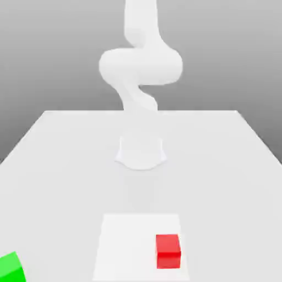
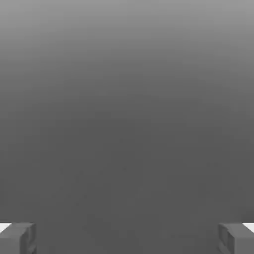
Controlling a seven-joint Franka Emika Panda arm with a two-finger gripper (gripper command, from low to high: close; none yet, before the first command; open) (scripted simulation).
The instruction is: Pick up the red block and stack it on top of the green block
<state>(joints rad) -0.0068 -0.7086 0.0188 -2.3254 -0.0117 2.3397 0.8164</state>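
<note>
I am seeing nothing done yet: the red block is sitting on the desk, well apart from the green block at the exterior view's near left, while my hand is hanging with fingers spread wide, holding nothing.

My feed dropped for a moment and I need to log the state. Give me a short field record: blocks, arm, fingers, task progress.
red block: on the table's paler square patch, toward the exterior view's right
green block: on the table, at the exterior view's left edge, partly cut off
blocks: apart, not stacked
arm: raised above its base, away from both blocks
fingers: wide apart, holding nothing
progress: red block not yet grasped
</note>
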